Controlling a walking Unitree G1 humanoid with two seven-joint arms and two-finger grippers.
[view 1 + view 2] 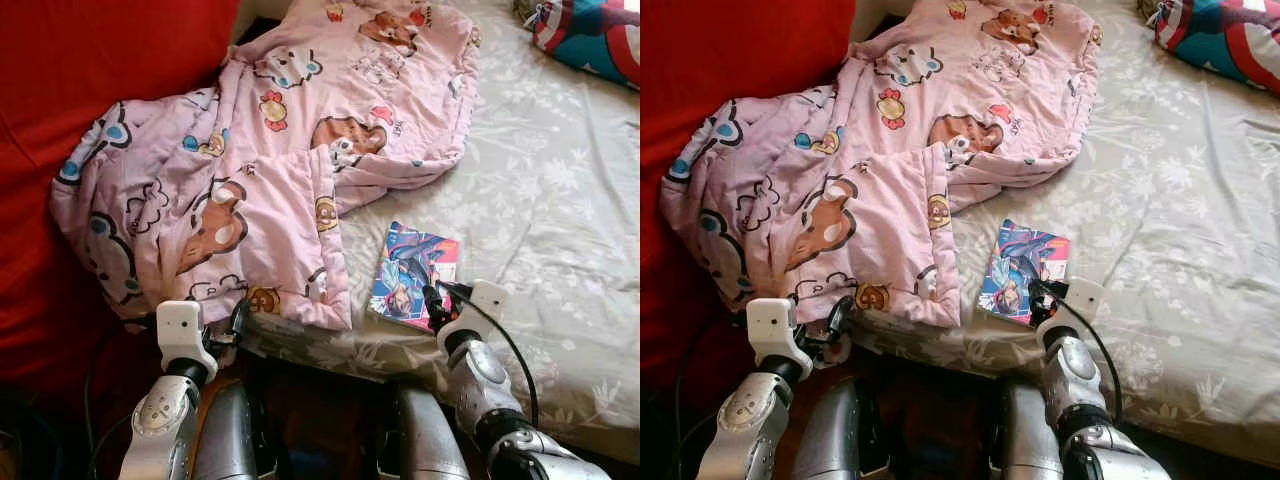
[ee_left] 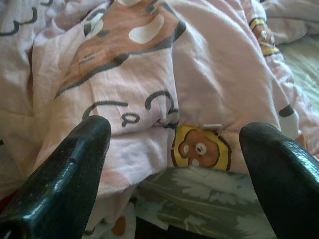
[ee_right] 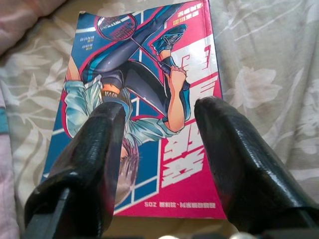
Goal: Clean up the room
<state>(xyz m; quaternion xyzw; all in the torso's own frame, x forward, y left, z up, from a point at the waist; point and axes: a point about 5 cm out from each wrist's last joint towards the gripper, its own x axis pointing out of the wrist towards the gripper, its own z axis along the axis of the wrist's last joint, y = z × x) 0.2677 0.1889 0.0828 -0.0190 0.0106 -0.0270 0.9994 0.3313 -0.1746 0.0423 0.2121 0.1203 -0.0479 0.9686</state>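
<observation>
A comic book (image 1: 413, 276) lies flat on the grey flowered bed sheet (image 1: 560, 230), near the bed's front edge, with the right gripper (image 3: 162, 164) at its 6 o'clock edge, its 2 black fingers spread over the cover and pinching nothing. At the book's 9 o'clock a rumpled pink cartoon blanket (image 1: 260, 180) covers the bed and spills onto a red cushion (image 1: 90, 60). The left gripper (image 2: 174, 164) hangs spread wide at the blanket's 6 o'clock hem, and a striped pillow (image 1: 595, 35) sits at 1 o'clock.

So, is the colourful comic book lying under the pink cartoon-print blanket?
No, the colourful comic book lies uncovered on the grey floral bedsheet, beside the pink cartoon-print blanket.
</observation>
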